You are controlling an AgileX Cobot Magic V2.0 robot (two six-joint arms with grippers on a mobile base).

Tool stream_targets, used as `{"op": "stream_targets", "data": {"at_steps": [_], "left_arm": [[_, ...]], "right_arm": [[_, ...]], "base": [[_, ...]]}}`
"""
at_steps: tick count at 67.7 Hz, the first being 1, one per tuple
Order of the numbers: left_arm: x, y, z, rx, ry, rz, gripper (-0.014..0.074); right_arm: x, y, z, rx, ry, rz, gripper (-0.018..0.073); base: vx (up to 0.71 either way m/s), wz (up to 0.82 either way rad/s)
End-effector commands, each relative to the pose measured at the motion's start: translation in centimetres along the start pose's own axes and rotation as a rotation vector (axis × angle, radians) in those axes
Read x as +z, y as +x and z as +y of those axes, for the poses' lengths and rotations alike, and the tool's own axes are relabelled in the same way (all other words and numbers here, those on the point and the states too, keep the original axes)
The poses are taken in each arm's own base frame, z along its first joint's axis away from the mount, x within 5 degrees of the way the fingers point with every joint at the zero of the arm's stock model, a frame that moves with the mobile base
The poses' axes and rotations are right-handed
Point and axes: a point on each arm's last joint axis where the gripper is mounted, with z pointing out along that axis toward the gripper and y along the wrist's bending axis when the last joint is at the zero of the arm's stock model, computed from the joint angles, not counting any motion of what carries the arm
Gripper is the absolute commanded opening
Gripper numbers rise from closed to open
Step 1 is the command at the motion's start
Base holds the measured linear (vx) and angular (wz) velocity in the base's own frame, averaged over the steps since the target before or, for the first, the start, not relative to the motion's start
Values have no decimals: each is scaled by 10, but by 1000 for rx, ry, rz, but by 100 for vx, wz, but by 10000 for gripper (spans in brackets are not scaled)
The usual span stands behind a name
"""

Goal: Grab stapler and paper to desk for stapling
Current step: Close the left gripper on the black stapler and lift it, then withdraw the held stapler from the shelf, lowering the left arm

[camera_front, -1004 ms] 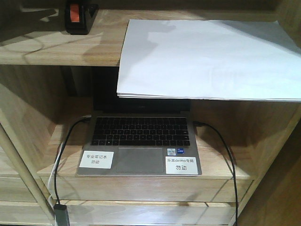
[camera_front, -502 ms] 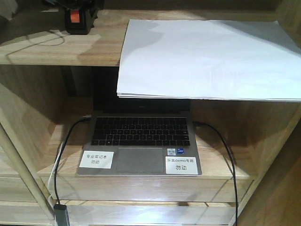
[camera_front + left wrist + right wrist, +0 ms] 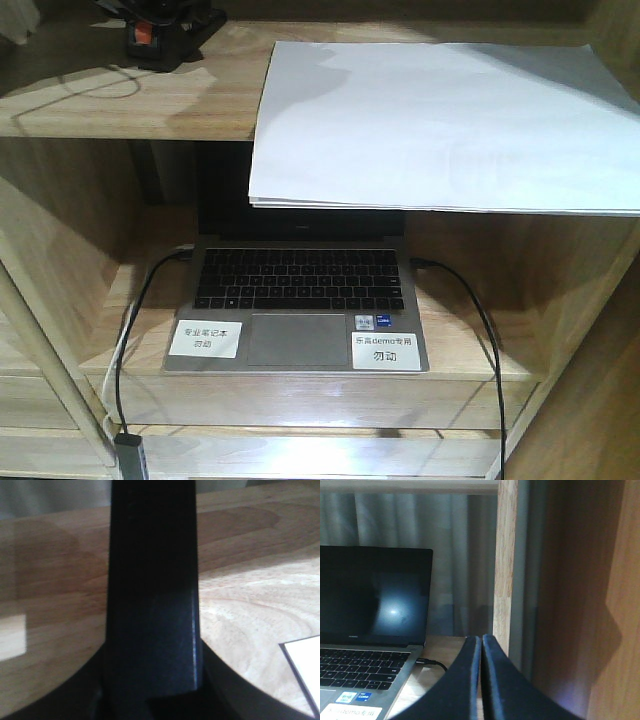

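I am counting one stapler (image 3: 165, 45), sitting at eleven o'clock in the front view on the upper shelf (image 3: 120, 105). My left pincer (image 3: 150, 695) is pinching it. In the left wrist view its black body is filling the gap between my fingers (image 3: 240, 690).

One stack of paper (image 3: 440, 125) is lying at one o'clock on the same shelf. It is lying apart from the stapler, with bare wood between them, and its near edge is hanging out past the shelf's front lip.

At six o'clock one laptop (image 3: 300, 290) is standing open in the lower compartment (image 3: 60, 230), with two cables (image 3: 135, 310) plugged into its sides and two white labels (image 3: 205, 338) on its palm rest.

My right pincer (image 3: 481, 680) is pressed together and holding nothing. The laptop is at its nine o'clock and one wooden upright (image 3: 505, 555) is rising just beyond it at twelve.
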Motion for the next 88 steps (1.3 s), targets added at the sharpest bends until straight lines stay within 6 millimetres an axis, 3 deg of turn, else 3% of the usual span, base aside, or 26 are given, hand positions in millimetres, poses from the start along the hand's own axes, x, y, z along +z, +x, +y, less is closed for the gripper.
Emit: {"op": "stream_targets", "data": {"at_steps": [1, 29, 54, 68, 75, 88], "left_arm": [[-48, -23, 5, 5, -3, -215, -8], [-114, -24, 4, 88, 16, -296, -6], [-165, -14, -11, 195, 235, -310, -6], [-192, -6, -10, 232, 247, -324, -6], [-201, 4, -7, 247, 243, -321, -6], [-206, 45, -3, 264, 256, -327, -6]], "right_arm": [[0, -6, 0, -12, -1, -78, -10], [0, -6, 0, -12, -1, -78, -10], [0, -6, 0, -12, -1, -78, -10], [0, -6, 0, -12, -1, -78, -10], [0, -6, 0, -12, -1, -78, -10], [0, -6, 0, -12, -1, -78, -10]], "base": [[0, 0], [0, 0], [0, 0], [0, 0], [0, 0], [0, 0]]}}
